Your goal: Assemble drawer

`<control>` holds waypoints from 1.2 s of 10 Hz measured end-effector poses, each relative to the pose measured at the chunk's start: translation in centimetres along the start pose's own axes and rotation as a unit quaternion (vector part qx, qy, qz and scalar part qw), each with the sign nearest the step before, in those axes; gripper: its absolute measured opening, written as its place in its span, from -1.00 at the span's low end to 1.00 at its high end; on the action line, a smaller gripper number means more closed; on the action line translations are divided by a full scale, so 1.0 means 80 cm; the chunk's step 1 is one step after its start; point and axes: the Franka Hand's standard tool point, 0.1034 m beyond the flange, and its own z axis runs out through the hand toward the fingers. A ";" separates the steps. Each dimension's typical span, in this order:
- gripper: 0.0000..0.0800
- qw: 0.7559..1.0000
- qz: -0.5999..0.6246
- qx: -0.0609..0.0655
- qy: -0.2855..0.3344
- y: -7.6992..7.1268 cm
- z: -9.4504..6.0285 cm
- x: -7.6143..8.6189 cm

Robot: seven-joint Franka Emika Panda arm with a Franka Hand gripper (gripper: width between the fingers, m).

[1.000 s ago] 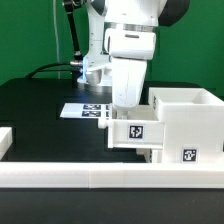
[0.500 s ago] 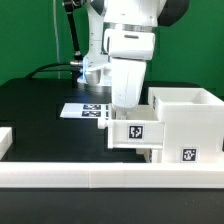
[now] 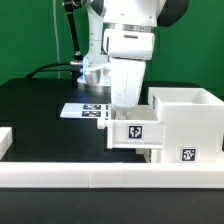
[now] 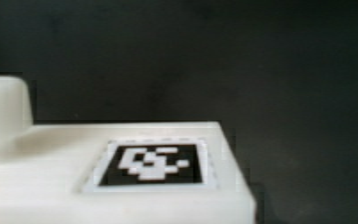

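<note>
Green backdrop stands behind a black table (image 3: 40, 110), fenced along its near edge by a low white border wall (image 3: 90, 178). Largest is the white robot arm (image 3: 130, 45), reaching down at centre. At the exterior view's right sits the tall drawer casing (image 3: 190, 125), open-topped and tagged. A smaller tray (image 3: 135, 132) protrudes from the casing's left side, tag facing the camera; the wrist view shows a tag on its white surface. Whether the gripper (image 3: 127, 106) is clenched or released cannot be told. Farther back lies the marker board (image 3: 84, 111).
</note>
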 end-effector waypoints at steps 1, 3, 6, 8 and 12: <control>-0.89 1.000 0.000 -0.001 0.000 -0.001 0.000 0.000; -0.89 1.000 0.003 -0.010 0.003 -0.004 0.001 0.002; -0.89 1.000 0.006 -0.017 0.005 -0.003 0.000 0.003; -0.89 1.000 0.006 -0.019 0.005 -0.001 -0.001 0.003; -0.89 1.000 0.016 -0.019 0.005 -0.001 0.000 0.002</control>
